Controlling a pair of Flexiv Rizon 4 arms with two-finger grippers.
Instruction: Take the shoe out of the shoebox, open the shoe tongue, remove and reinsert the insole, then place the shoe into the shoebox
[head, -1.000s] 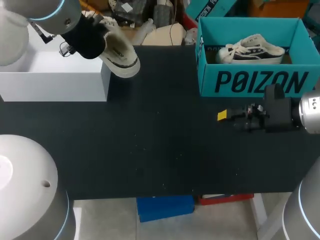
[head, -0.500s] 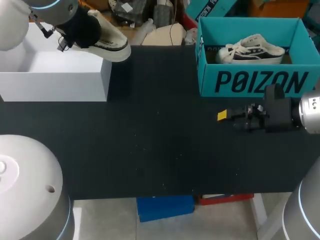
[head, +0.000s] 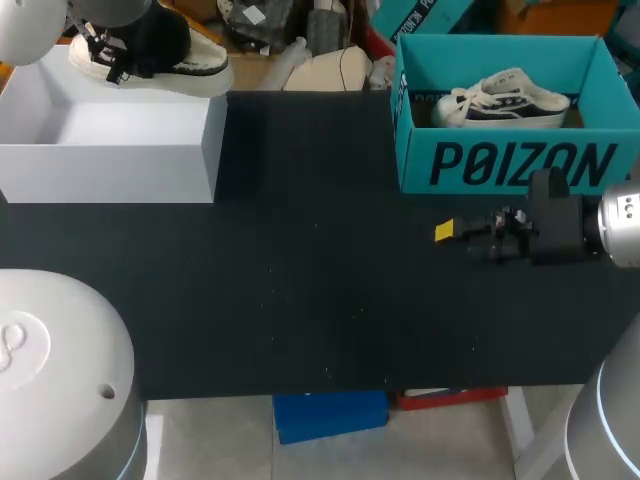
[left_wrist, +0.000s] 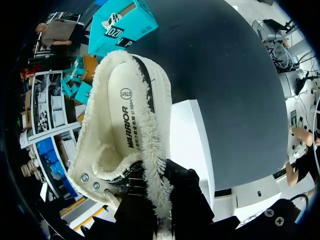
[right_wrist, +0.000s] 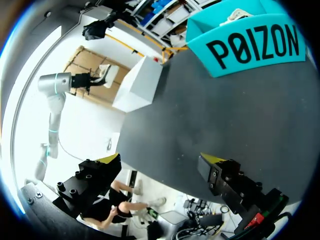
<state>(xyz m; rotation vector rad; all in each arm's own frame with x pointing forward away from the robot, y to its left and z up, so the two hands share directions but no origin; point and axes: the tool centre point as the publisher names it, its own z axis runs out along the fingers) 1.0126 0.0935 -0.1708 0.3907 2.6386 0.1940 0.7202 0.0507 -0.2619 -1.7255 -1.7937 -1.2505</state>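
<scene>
A cream shoe (head: 195, 68) with a frayed edge hangs level over the far rim of the white box (head: 110, 140) at the table's back left. My left gripper (head: 130, 50) is shut on the shoe's collar. In the left wrist view the shoe (left_wrist: 125, 125) shows its insole, and the dark fingers (left_wrist: 177, 200) pinch its fuzzy rim above the white box (left_wrist: 190, 145). A second shoe (head: 505, 100) lies in the teal shoebox (head: 510, 165) at the back right. My right gripper (head: 447, 232) stands open in front of that box, with nothing between its fingers (right_wrist: 162, 160).
The black tabletop (head: 320, 280) stretches between the white box and the teal shoebox. The right wrist view shows the teal shoebox (right_wrist: 250, 47), the white box (right_wrist: 140, 82) and my left arm (right_wrist: 55, 85) beyond it.
My left arm has carried the shoe back and to the left, from beside the white box's corner to over its far rim, and turned it level. The right arm has not moved.
</scene>
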